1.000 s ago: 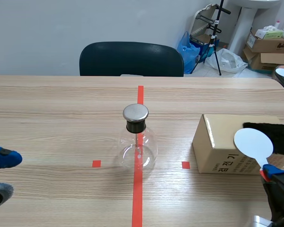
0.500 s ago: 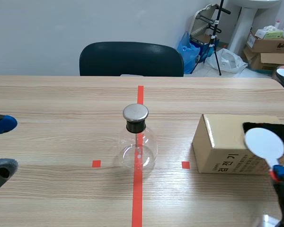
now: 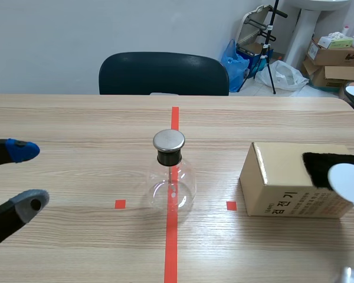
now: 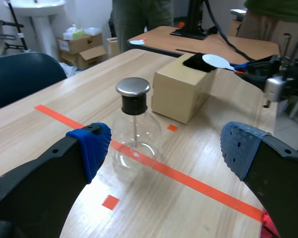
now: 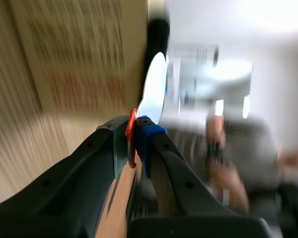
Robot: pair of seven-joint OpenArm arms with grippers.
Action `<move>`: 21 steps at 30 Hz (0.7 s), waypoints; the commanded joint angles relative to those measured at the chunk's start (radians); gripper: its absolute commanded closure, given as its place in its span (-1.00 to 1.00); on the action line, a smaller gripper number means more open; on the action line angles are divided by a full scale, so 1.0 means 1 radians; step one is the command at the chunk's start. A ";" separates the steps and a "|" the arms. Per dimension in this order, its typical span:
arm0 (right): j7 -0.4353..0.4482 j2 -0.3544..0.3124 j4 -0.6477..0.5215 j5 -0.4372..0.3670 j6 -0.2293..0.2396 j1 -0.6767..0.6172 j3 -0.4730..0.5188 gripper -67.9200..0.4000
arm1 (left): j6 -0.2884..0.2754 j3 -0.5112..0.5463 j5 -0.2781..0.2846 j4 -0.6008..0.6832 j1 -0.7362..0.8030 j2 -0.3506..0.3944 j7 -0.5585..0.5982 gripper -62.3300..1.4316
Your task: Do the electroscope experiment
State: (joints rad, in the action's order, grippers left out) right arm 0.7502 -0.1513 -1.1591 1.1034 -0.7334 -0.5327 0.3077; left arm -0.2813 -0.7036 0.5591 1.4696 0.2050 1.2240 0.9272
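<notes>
The electroscope (image 3: 171,175) is a clear glass flask with a black neck and a round metal cap, standing on the red tape line at the table's middle; it also shows ahead of my left gripper (image 4: 164,148). My left gripper (image 3: 25,175) is open at the left of the table, well apart from the flask. A white round paddle (image 3: 349,183) with a red handle is at the right edge, over the cardboard box (image 3: 283,177) that carries a black cloth (image 3: 323,165). My right gripper (image 5: 134,136) is shut on the paddle (image 5: 153,89).
A dark chair (image 3: 164,73) stands behind the far table edge. Boxes and bags lie on the floor at the back right. Small red tape squares (image 3: 120,204) flank the flask.
My left gripper has moved in from the left edge toward the flask. My right gripper has carried the white paddle to the right and lower, toward the picture's edge.
</notes>
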 commanded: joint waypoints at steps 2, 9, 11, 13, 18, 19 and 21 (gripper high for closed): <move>-0.071 -0.003 -0.004 -0.028 -0.050 0.003 -0.011 0.96 | -0.013 0.053 0.006 0.009 0.000 -0.058 -0.083 -0.56; -0.033 -0.003 0.003 -0.014 -0.050 0.012 0.001 0.96 | -0.066 0.193 0.006 0.010 0.054 -0.160 -0.149 -0.56; -0.170 -0.004 0.003 -0.014 -0.050 0.005 0.002 0.96 | -0.113 0.262 -0.003 0.011 0.101 -0.186 -0.154 -0.56; -0.101 -0.004 0.005 -0.004 -0.050 0.004 0.002 0.96 | -0.146 0.335 -0.016 0.011 0.156 -0.208 -0.152 -0.56; -0.133 0.000 0.005 -0.013 -0.050 0.007 0.004 0.96 | -0.235 0.508 -0.150 0.018 0.281 -0.278 -0.105 -0.56; -0.177 -0.001 0.005 -0.007 -0.050 0.001 0.006 0.96 | -0.241 0.535 -0.177 0.023 0.302 -0.290 -0.098 -0.56; -0.082 -0.001 0.005 0.007 -0.050 0.004 0.006 0.96 | -0.243 0.586 -0.236 0.032 0.342 -0.310 -0.063 -0.56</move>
State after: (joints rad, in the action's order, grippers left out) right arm 0.6003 -0.1352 -1.1503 1.0927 -0.7300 -0.5262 0.3115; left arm -0.5251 -0.1150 0.3206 1.4754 0.5449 0.9188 0.8375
